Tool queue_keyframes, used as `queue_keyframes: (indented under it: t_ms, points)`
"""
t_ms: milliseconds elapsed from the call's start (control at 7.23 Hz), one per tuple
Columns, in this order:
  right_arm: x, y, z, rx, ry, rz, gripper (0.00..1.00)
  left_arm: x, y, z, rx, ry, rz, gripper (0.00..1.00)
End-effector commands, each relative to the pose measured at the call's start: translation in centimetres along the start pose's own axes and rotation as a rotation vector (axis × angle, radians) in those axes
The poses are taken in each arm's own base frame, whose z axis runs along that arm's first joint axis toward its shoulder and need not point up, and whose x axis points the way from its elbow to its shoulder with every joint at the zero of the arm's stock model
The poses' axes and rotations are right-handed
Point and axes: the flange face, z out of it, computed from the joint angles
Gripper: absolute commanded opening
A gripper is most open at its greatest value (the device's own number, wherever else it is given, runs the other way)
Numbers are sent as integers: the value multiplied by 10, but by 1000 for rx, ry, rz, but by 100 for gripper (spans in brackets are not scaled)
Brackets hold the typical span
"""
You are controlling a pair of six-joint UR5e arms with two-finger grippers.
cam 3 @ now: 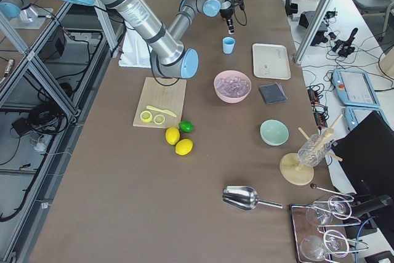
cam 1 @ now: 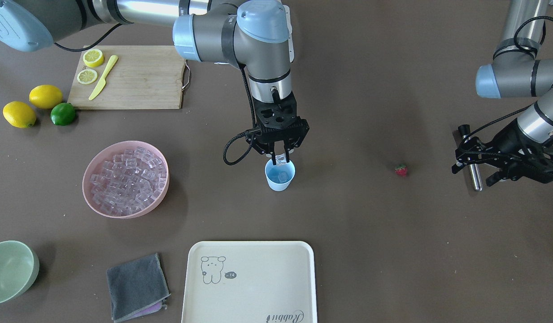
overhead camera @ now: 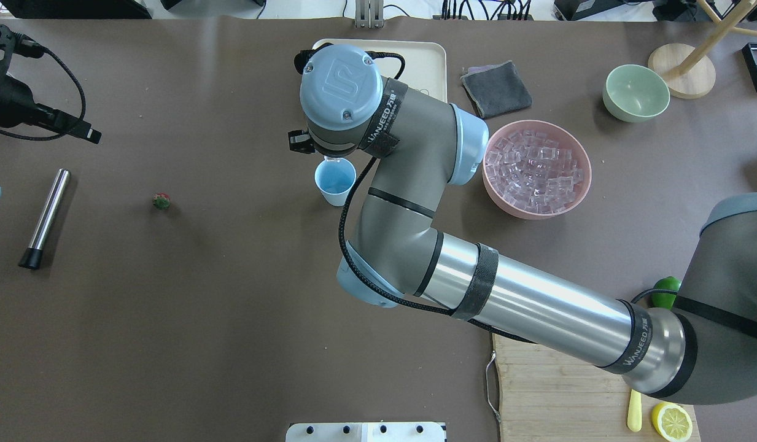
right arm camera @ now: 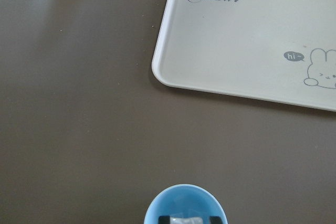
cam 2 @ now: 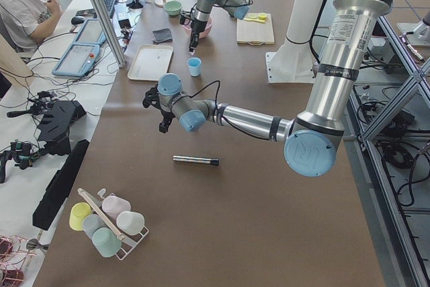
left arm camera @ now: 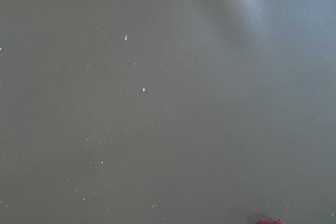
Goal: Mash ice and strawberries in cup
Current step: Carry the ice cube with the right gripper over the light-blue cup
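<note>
Brown tabletop [cam 1: 393, 246]: cup [cam 1: 280, 180] upright, mouth skyward, beneath right claw [cam 1: 280, 160] with ice [cam 1: 281, 157]

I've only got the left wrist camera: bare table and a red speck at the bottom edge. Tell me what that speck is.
Observer: It is the strawberry, lying loose on the table, well apart from the cup.
Operator: Report the right arm.
Observer: The right gripper hangs just above the cup's mouth with one ice cube pinched between its fingers.
Operator: Find me something to mash with.
Observer: A metal rod lies flat on the table, on the far side of the strawberry from the cup. Nothing is holding it.
</note>
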Motion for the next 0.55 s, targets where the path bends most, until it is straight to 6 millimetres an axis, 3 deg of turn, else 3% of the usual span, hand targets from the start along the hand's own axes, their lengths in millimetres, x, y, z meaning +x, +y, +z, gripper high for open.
queue_keyframes:
  t_ms: [0, 415]
  points:
    - [-4, 5, 9, 23, 25, -7, 0, 5, 7, 5, 10, 19, -5, 97]
    - [-10, 18, 29, 44, 22, 0, 0, 9, 10, 11, 1, 25, -5, 97]
